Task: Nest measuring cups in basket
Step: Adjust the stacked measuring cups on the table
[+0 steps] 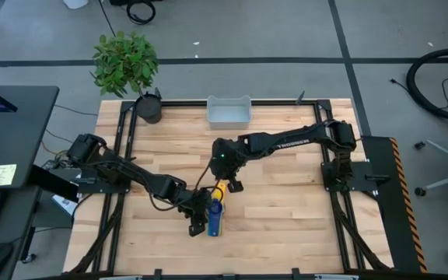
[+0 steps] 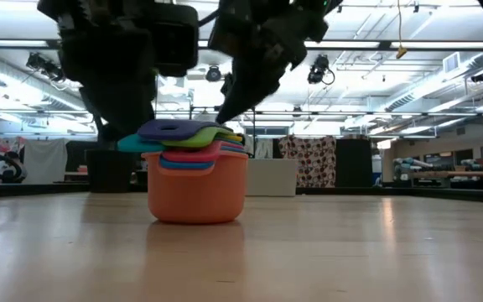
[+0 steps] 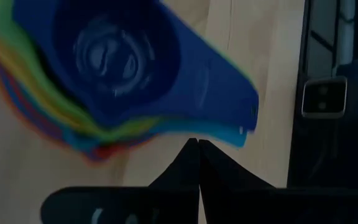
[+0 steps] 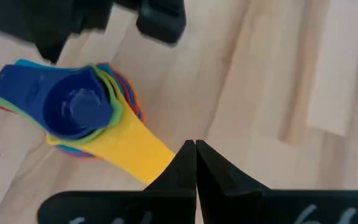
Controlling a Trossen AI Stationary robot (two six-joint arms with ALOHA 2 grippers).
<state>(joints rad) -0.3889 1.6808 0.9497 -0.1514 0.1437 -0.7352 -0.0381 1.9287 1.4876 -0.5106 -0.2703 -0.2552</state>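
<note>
Nested measuring cups (image 1: 215, 208) stand mid-table, well short of the basket (image 1: 229, 113); left gripper (image 3: 197, 144) and right gripper (image 4: 195, 146) both closed, empty, beside them; stack likely light, rigid, slick plastic, best pinched by a protruding flat handle.
</note>
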